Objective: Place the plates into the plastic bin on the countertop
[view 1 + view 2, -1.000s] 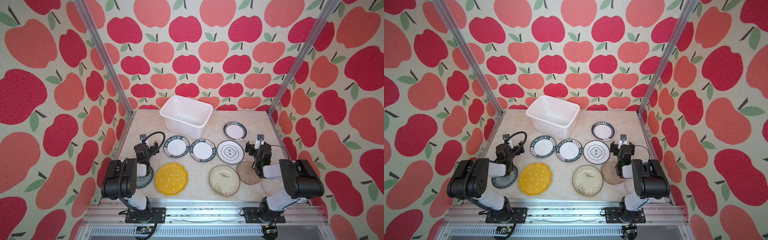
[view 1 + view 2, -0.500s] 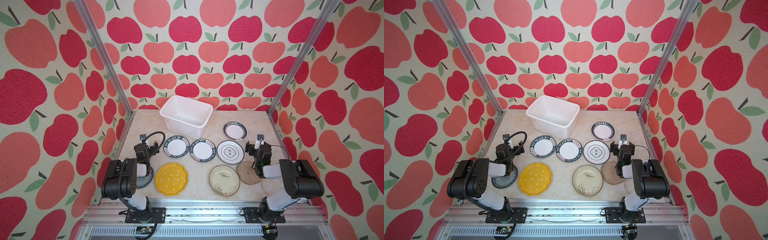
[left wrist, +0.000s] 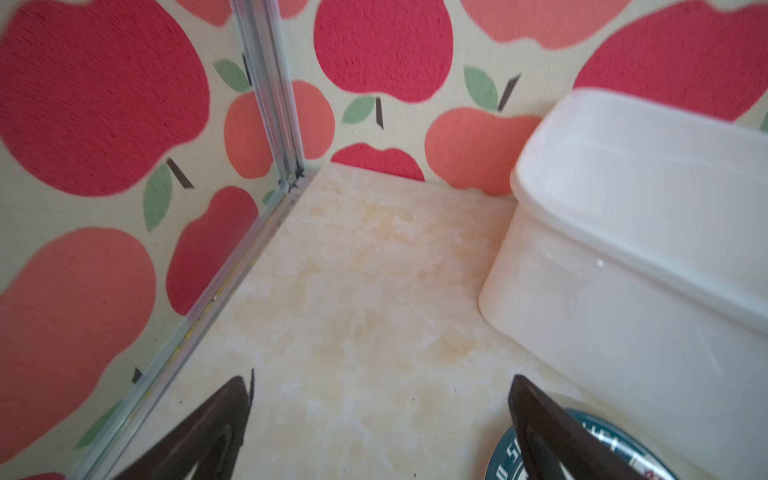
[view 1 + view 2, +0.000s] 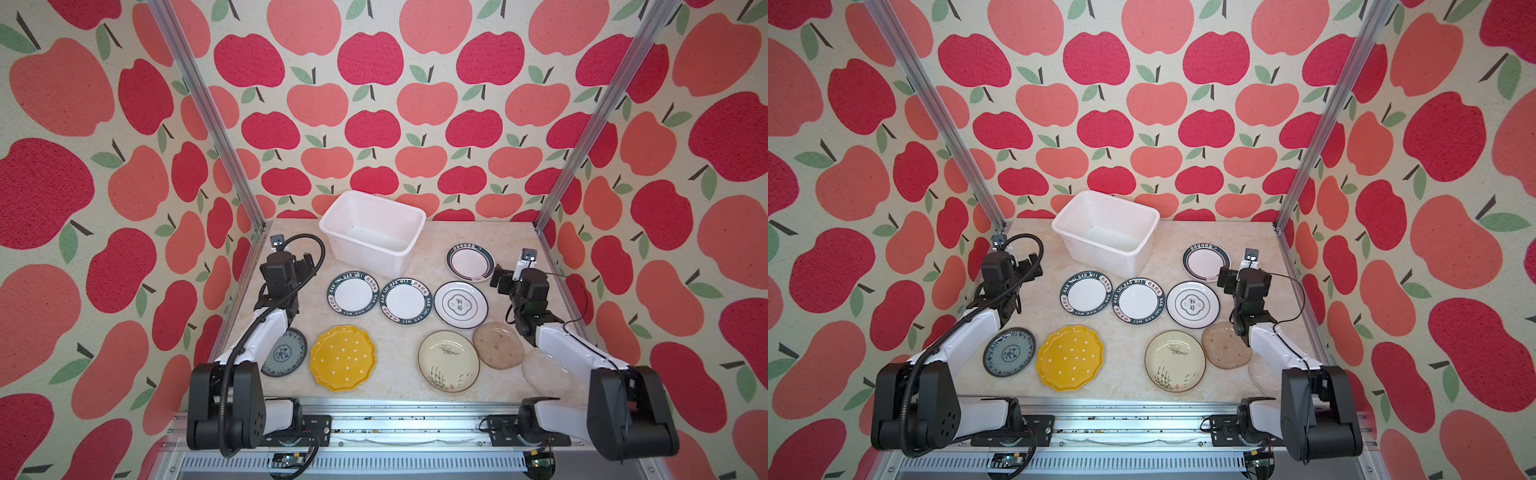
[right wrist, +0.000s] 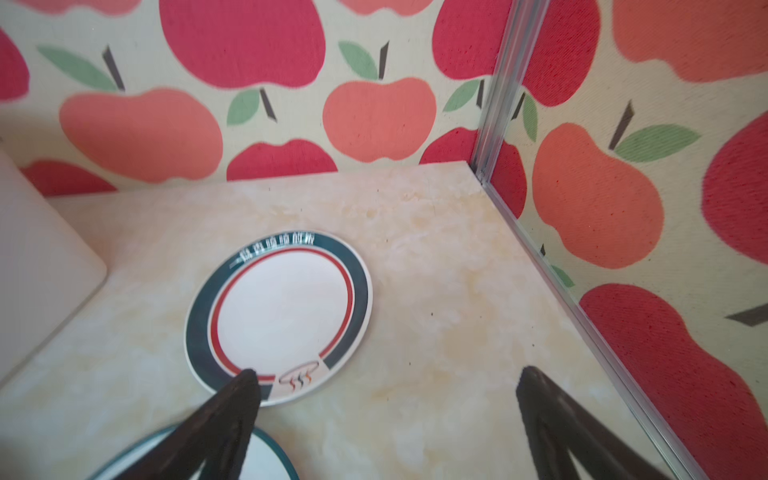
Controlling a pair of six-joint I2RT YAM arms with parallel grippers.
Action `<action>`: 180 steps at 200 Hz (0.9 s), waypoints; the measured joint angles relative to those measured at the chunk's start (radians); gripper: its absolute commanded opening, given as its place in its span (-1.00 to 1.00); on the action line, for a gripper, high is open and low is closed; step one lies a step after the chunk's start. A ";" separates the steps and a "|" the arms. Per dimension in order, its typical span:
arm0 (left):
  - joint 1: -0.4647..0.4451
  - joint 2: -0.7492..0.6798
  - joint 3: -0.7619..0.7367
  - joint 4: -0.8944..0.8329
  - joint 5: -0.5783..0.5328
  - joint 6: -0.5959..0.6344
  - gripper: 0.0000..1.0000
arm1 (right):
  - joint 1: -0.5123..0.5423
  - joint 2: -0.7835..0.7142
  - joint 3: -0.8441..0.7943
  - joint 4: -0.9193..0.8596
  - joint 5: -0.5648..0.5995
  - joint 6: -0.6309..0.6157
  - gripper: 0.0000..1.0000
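Bin point(image 4: 365, 259) sitting at back of desk point(image 4: 478, 230), bit left of centre. Lone plate point(image 4: 470, 262) lying off to its right. Row of three plates point(image 4: 406, 300) lying just in front of bin. Front row of five plates point(image 4: 343, 357) lying nearest front edge, right-hand three crowding together, touching.

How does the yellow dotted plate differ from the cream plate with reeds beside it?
The yellow scalloped plate with white dots has a wavy rim; the cream round plate with dark reeds has a smooth circular rim. The yellow plate carries scattered dots; the cream plate carries dark plant drawings. Both lie flat, face up, at the front of the beige marble-patterned countertop.
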 measured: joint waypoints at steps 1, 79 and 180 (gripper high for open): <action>0.003 -0.007 0.013 -0.015 0.004 -0.011 0.98 | -0.002 -0.003 0.008 -0.007 -0.006 0.007 0.99; 0.115 -0.012 0.140 -0.708 0.281 -0.443 0.98 | 0.237 0.072 0.334 -0.467 -0.400 0.235 0.96; -0.326 0.077 0.151 -1.201 0.298 -0.573 0.99 | 0.635 0.478 0.435 -0.518 -0.597 0.038 0.84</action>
